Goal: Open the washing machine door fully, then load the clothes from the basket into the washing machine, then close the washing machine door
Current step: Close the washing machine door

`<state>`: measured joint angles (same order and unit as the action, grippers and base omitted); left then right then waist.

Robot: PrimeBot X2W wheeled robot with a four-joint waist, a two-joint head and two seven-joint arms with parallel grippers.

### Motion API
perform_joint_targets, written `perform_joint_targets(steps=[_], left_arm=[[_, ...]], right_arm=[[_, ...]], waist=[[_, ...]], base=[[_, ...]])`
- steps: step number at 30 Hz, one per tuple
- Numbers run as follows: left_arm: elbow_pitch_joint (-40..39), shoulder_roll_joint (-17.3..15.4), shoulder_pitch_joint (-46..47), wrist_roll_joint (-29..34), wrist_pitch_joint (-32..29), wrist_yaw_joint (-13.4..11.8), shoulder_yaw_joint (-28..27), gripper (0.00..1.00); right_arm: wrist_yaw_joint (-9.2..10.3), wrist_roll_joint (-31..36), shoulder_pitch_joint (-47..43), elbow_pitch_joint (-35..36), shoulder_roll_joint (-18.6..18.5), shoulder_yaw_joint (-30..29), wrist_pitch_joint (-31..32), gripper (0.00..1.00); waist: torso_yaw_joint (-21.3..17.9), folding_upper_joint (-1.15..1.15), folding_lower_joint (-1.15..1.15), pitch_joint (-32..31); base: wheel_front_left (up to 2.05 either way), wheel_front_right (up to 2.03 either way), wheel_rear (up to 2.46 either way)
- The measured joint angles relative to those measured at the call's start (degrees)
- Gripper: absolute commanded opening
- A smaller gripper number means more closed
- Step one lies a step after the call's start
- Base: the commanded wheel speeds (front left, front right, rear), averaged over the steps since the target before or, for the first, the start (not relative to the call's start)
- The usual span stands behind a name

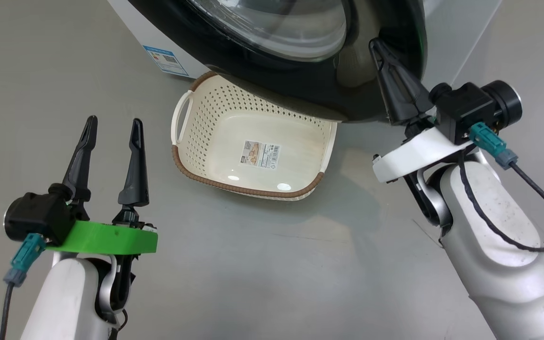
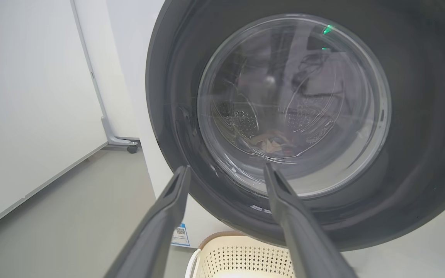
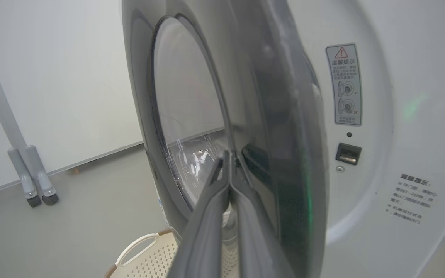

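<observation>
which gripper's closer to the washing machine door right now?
Right. The shut right gripper has its fingertips at the washing machine door's black rim. The open left gripper is well apart from it, to the left of the basket.

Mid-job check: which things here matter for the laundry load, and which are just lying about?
Job: washing machine door, ajar; washing machine; clothes, behind the glass; basket, empty; right gripper, shut, at the door's rim; left gripper, open.
Lying about: wheeled stand; white panel.
</observation>
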<state>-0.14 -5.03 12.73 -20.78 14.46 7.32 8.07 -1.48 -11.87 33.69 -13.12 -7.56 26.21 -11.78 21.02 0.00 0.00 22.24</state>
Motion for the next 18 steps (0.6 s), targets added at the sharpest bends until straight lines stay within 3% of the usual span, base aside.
perform_joint_targets(steps=[18], left_arm=[[-0.3,-0.2,7.0,-1.5,0.1,0.0,3.4,1.00]], right_arm=[[1.16,1.4,12.7,-4.4,-1.7,-4.1,-0.7,0.00]], waist=[[-0.7,0.00,0.00,5.2]], base=[[0.00,0.00,0.00]])
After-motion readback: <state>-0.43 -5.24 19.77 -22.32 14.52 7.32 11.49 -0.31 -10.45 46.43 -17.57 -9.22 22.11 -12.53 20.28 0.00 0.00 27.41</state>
